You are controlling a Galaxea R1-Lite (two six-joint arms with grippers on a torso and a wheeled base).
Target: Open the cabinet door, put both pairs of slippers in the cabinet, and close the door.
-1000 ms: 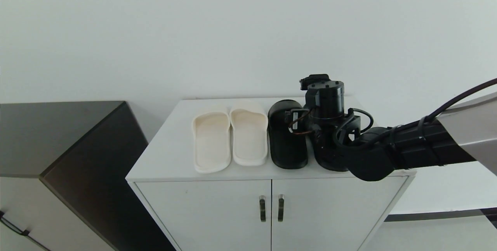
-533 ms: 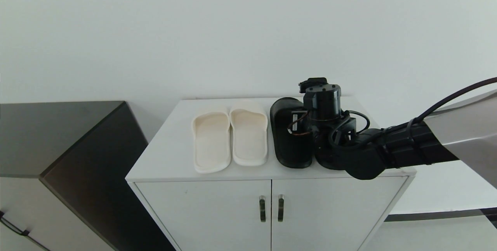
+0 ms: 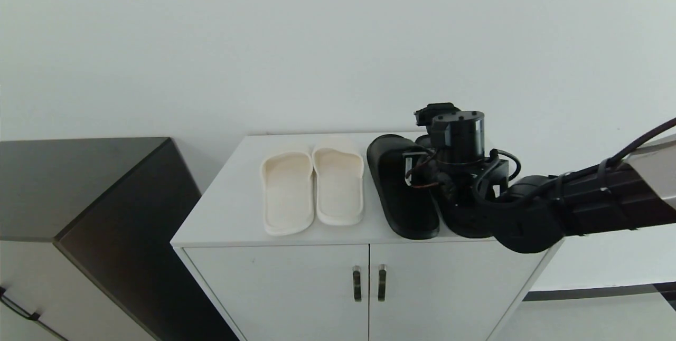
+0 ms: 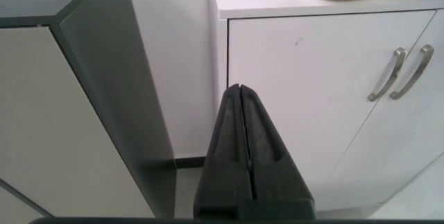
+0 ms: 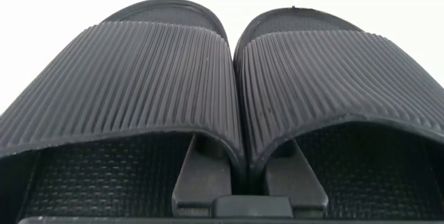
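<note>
Cabinet [image 3: 449,288]: white, two doors, both shut. The paired handles [image 3: 357,283] sit at the centre seam, at 6 o'clock from the slippers.

Cabinet top: both pairs in one row, toes toward the wall [image 3: 317,40].
- Cream slippers [image 3: 338,185]: side by side and touching, heels near the front edge.
- Black slippers [image 3: 404,198]: at 3 o'clock from the cream pair, just beside it. The visible one is skewed, its heel swung toward 5 o'clock and reaching the front edge. Its partner is mostly hidden under the right arm [image 3: 581,204]. Cannot tell whether the soles rest on the top or are lifted clear.

Right jaws: the right wrist view shows one finger [image 5: 201,179] tucked under each ribbed strap. The two adjoining strap edges are pinched between the fingers, so the jaws hold the black pair by its inner straps. The wrist is held nearly level at the pair.

Left jaws: pads [image 4: 229,154] pressed together with nothing between them. They are held low in front of the cabinet's left door [image 4: 298,113], facing the gap toward the dark cabinet [image 4: 90,78].

Dark cabinet: at 9 o'clock from the white one, standing apart from it, its top about level with the white one's.
</note>
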